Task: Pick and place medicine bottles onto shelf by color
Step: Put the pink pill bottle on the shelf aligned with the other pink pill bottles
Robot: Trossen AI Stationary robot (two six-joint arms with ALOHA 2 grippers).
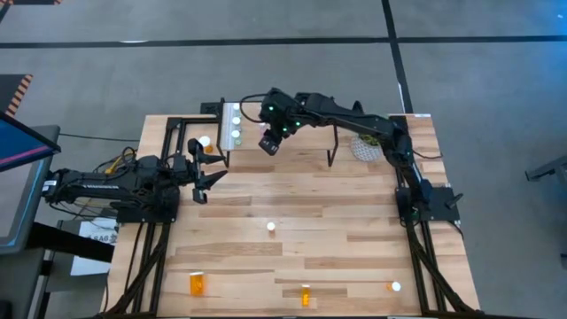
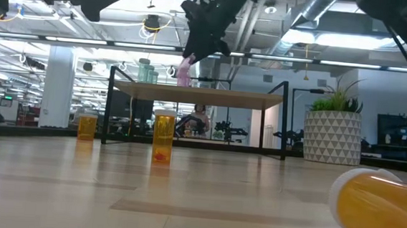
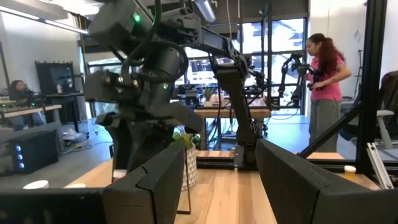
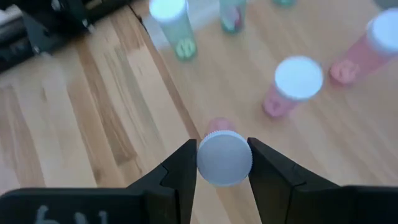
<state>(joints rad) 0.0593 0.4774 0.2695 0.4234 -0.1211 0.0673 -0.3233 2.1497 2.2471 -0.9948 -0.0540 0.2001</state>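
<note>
The right gripper (image 4: 224,163) is held above the near left part of the shelf (image 1: 306,133), its two fingers pinched on the white cap of a pink medicine bottle (image 4: 224,157), which hangs upright just over the wood plank top. In the low view the same pink bottle (image 2: 184,71) is seen under the dark gripper, close to the plank; whether its base touches the plank cannot be told. On the shelf, two more pink bottles (image 4: 291,87) are stood just beside it, and green bottles (image 4: 174,25) are stood farther along toward the left end.

The left gripper (image 1: 202,173) is held high over the table's left side, near the shelf's left legs, with its fingers spread and nothing between them.

On the tabletop (image 1: 292,221), a white-capped bottle (image 1: 271,227) is stood near the middle. Along the near edge, an orange bottle (image 1: 197,283) is seen at the left, another orange bottle (image 1: 306,295) in the middle, and a further bottle (image 1: 395,286) at the right. A potted plant (image 2: 334,130) is placed at the far right, beside the shelf.
</note>
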